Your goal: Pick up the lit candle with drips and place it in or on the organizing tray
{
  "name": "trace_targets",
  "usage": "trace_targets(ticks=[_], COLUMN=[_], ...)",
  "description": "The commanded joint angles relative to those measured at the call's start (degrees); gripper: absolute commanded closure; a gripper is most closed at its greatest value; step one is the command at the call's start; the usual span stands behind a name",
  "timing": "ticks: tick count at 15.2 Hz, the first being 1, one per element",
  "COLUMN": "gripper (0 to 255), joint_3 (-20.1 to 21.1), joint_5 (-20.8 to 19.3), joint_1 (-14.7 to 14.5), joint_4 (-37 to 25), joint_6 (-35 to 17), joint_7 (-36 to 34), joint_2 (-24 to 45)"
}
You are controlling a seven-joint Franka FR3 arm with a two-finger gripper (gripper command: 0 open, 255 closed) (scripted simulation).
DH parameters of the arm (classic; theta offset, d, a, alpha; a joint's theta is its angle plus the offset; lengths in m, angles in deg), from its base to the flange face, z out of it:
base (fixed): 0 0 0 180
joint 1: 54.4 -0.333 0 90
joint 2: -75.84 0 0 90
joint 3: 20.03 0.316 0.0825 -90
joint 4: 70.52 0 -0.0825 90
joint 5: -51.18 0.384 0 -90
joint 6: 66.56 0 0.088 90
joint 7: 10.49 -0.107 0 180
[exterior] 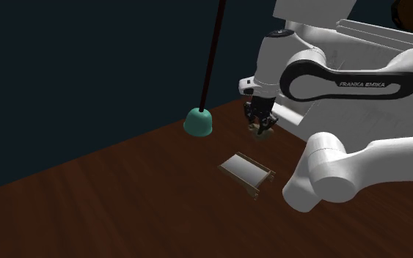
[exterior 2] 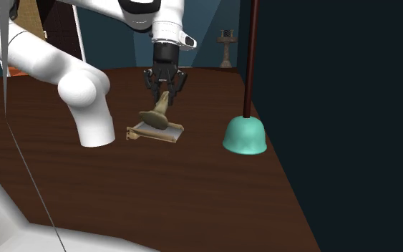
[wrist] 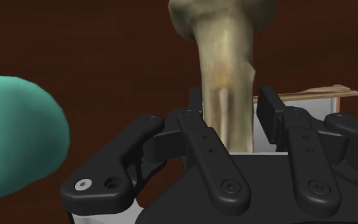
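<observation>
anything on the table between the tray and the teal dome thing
Nothing. In the second exterior view the dark wooden table is bare between the tray and the teal dome; the shoulder view agrees.

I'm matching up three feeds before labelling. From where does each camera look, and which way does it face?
Shoulder view: beside the stand, looking down over the table toward the tray; white arm at its right.
Second exterior view: opposite side, facing the gripper holding the candle over the tray; arm at its left.
Wrist view: on the hand, looking along both fingers and the candle.
Both exterior views share the teal dome.
</observation>
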Motion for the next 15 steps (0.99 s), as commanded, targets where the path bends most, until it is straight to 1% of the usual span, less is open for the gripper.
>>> trace_targets(ticks=[1,7,15], gripper=[255,255,255], joint_3=[3.03,12.9,12.77], joint_5=[2.83,12.8,12.63], joint_1=[-1.5,-7.69,-7.77], joint_4=[1.29,2.81,8.87], joint_6=[1.96,6.1,-0.1], joint_7=[-2.57,-11.46,-12.28], joint_2=[-2.59,-6.61,-6.42])
